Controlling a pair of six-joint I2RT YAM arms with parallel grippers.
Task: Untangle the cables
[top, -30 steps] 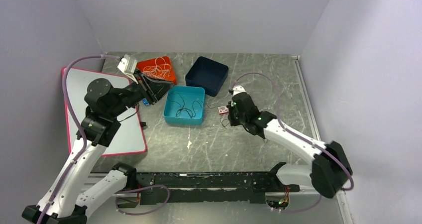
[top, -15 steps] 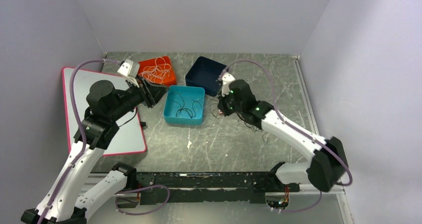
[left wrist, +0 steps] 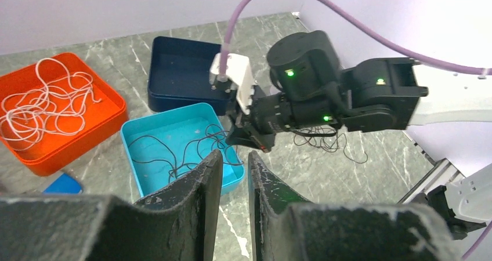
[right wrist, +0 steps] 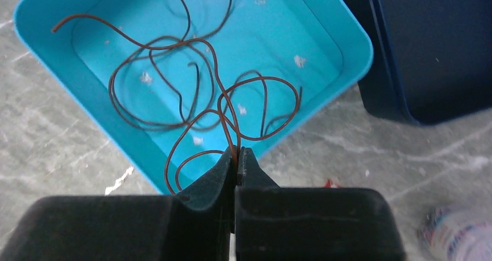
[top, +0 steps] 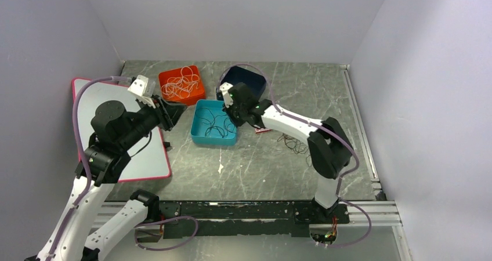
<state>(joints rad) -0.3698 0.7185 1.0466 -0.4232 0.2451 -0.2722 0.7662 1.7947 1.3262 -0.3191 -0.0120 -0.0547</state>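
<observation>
Right tool [right wrist: 236, 155] clamped shut on dark cable [right wrist: 224, 105] at rim of teal tray [right wrist: 354, 49]; loops laid ahead, inside tray. Left tool [left wrist: 234, 174] set narrowly apart, empty, farther off.

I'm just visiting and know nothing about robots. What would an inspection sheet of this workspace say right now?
Surface: grey marbled table, pale flecks on it.
Job's things: dark cable in teal tray; white cable in orange tray; navy tray looks empty; dark tangle loose on the table.
Clutter: pink-edged board; small red item.
Grippers: left gripper slightly open, holding nothing; right gripper shut on the dark cable.
Cables: purple hose arcs over each arm.
Surroundings: plain pale walls.
</observation>
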